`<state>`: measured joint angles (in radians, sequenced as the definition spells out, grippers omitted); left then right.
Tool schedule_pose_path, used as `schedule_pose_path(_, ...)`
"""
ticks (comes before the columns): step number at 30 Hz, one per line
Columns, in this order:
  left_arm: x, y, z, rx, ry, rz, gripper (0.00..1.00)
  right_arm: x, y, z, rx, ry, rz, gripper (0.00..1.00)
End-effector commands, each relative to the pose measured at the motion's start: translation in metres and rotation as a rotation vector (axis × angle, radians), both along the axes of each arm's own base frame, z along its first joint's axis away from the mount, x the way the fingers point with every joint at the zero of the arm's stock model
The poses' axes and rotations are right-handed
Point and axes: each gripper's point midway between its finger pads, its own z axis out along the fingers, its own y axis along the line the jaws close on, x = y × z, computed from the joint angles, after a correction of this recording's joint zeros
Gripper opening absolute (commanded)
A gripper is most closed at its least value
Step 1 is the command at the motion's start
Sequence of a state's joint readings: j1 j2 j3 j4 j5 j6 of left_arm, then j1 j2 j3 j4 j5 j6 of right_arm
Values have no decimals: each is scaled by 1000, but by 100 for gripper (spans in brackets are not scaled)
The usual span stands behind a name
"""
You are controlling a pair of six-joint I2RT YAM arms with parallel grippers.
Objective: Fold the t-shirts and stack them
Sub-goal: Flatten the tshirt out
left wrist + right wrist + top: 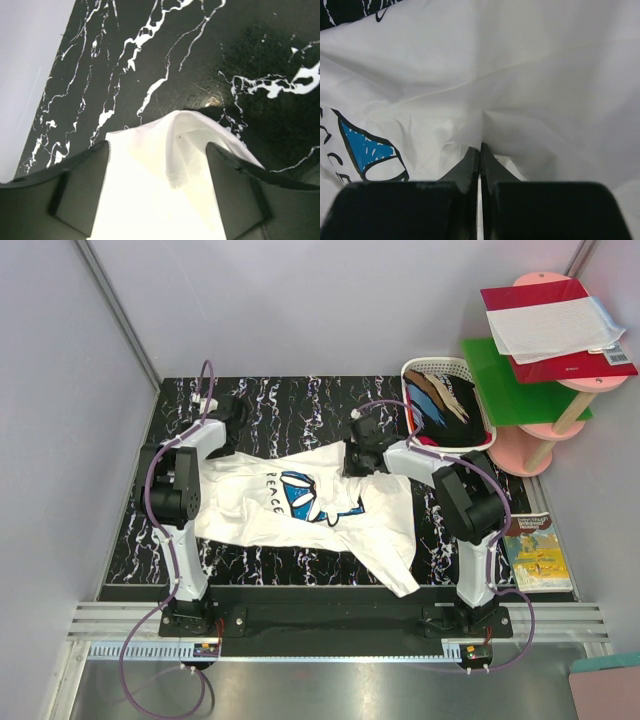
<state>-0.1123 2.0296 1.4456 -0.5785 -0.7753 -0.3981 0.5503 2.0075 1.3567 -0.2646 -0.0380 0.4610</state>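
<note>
T-shirt, white and large, lay spread across the middle of the black marbled table, one corner trailing toward the near edge at 5 o'clock. Its print was a blue square design beside the black word PEACE, which the overhead view showed whole but turned sideways. The right wrist view caught only a slice of the blue and a few cut-off letters at its left edge. At the shirt's 3 o'clock a yellow book lay on the table's right end, its title too small to read.

The right claw was clenched on a pinched ridge of the white cloth at the shirt's 1 o'clock edge; only its wrist view showed the fingers pressed together. The left claw stood at the 10 o'clock corner, released, fingers wide apart with a fold of cloth lying loose between them.

Farther off at 2 o'clock, a white basket held dark, tan and blue clothes. Beyond it a red folder carried a white sheet; its label was unreadable.
</note>
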Motion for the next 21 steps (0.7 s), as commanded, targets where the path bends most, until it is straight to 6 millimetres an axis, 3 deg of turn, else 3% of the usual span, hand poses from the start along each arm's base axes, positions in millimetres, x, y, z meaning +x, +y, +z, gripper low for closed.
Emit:
schedule_pose_path(1, 1, 12, 20, 38, -66, 47, 94, 11, -18, 41, -63, -154, -52, 0)
schedule_pose_path(2, 0, 13, 19, 34, -71, 52, 99, 9, -27, 41, -90, -168, -70, 0)
schedule_pose_path(6, 2, 7, 19, -32, -108, 22, 99, 15, -64, 66, -187, -272, -162, 0)
schedule_pose_path(8, 5, 6, 18, -62, -124, 5, 97, 17, -80, 66, -205, -281, -189, 0)
schedule_pose_path(11, 7, 7, 12, -58, -100, -4, 77, 18, -88, 65, -193, -279, -196, 0)
schedule_pose_path(12, 7, 8, 9, -54, -89, -4, 51, 18, -88, 63, -191, -276, -195, 0)
schedule_pose_path(14, 6, 9, 7, -43, -71, 9, 13, 18, -88, 60, -188, -266, -189, 0)
schedule_pose_path(15, 5, 10, 7, -39, -67, 15, 0, 18, -85, 58, -174, -260, -185, 0)
schedule_pose_path(21, -1, 11, 17, -42, -114, 43, 0, 17, -79, 59, -141, -266, -165, 0)
